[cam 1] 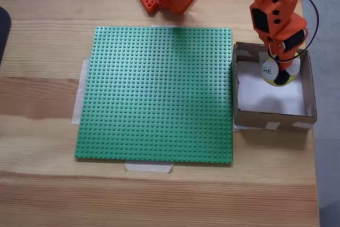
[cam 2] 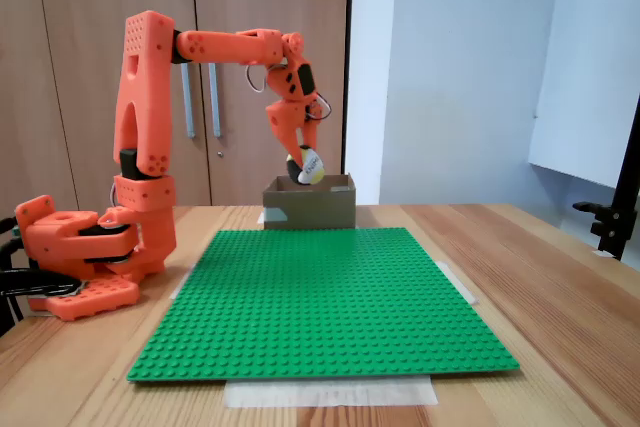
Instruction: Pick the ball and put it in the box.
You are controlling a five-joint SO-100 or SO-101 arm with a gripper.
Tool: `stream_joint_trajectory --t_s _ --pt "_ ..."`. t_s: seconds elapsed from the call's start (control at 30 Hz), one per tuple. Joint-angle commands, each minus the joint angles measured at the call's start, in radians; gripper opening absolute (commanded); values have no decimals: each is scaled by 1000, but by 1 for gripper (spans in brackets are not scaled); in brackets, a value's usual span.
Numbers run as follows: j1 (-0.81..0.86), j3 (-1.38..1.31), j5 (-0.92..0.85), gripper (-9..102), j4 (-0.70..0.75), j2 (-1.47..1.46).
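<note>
Fixed view, upper right: gripper (cam 1: 280,70) pinches the ball (cam 1: 277,73) directly above the box (cam 1: 273,116) floor.

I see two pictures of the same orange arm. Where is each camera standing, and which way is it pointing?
A fixed view, above the table, looking straight down: green baseplate, box, arm base at the top edge, gripper holding the ball over the box.
A fixed view, low at the table's near edge, looking level across the baseplate toward wooden cupboards: whole arm, gripper, ball above the box.
Shared: arm, baseplate, box, ball.
</note>
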Motion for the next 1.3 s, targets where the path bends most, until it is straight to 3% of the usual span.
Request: stream_joint_trajectory --t_s 0.0,0.57,0.97,1.27 --pt "9 -49 15 -1 -8 17" --pt "9 -43 23 2 11 29" --pt "9 -37 23 20 20 64" --pt "9 20 20 23 -9 143"
